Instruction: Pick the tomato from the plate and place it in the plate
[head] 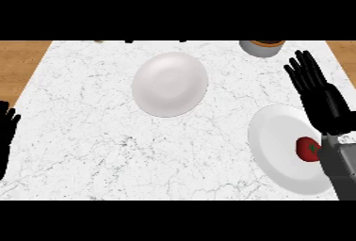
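The tomato [307,149] lies on the plate [271,136] at right, just beside the wrist of the right robot hand [321,96]. This nearer hand holds nothing, fingers straight and apart, its fingertips well beyond the tomato. The left robot hand [7,136] rests open at the left edge of the surface [104,155].

A single head view looks steeply down, close over the counter [104,155]
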